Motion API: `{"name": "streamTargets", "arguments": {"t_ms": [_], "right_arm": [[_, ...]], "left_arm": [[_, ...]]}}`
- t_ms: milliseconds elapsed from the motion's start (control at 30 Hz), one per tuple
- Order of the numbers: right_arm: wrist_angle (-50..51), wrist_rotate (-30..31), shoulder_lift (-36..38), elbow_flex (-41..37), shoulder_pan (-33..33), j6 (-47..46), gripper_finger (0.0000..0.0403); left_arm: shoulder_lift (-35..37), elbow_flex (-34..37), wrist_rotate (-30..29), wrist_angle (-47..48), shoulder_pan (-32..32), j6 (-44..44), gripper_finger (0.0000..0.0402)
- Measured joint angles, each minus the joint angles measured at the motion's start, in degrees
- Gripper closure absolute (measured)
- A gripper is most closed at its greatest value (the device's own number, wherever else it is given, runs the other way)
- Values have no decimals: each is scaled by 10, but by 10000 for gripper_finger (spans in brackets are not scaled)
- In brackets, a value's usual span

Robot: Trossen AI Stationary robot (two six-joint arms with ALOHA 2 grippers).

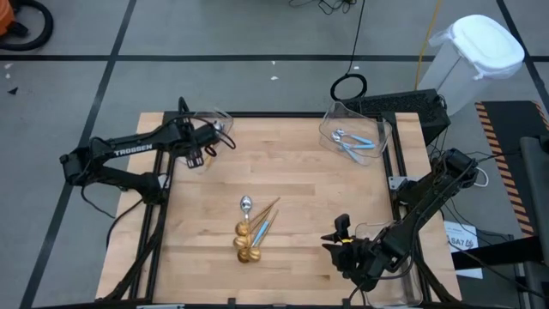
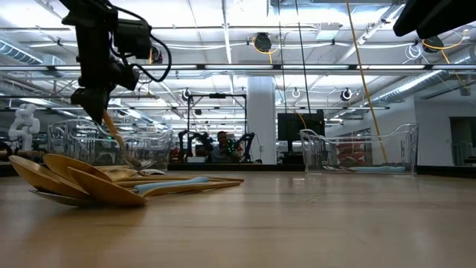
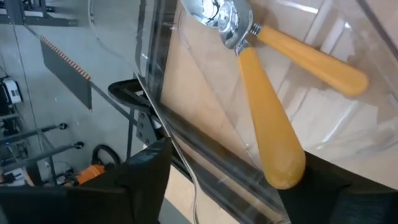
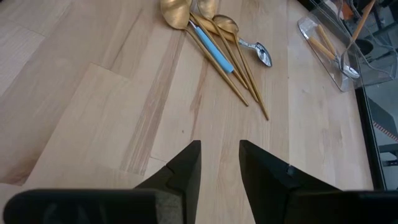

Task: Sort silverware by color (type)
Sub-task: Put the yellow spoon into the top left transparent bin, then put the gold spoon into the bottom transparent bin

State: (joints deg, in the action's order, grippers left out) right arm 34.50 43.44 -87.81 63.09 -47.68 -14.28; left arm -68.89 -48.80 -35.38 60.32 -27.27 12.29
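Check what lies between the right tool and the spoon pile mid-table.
Nothing: the right wrist view shows only bare wooden table between the right tool and the spoon pile.

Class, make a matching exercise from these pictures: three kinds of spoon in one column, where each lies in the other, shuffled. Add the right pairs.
Things:
1. gold spoons
2. orange-handled spoons
3. blue-handled spoons in a bin

Places:
A. in the bin at the table's far right corner
B. piled on the bare table, near the middle
C. in the bin at the far left corner, under the left gripper

Pairs: 1-B, 2-C, 3-A
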Motion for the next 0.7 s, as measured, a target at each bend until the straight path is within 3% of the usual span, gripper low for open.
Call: {"name": "streamTargets", "arguments": {"t_ms": [300,500,700], "right_arm": [[0,0,0,0,0,0,300],[-4,0,0,0,0,0,300],[-5,0,0,0,0,0,300]], "left_arm": [[1,-42,88,61,2,-53,131],[1,-94,91,133,2,-95,131],[2,-129,116,139,23,-147,131]]}}
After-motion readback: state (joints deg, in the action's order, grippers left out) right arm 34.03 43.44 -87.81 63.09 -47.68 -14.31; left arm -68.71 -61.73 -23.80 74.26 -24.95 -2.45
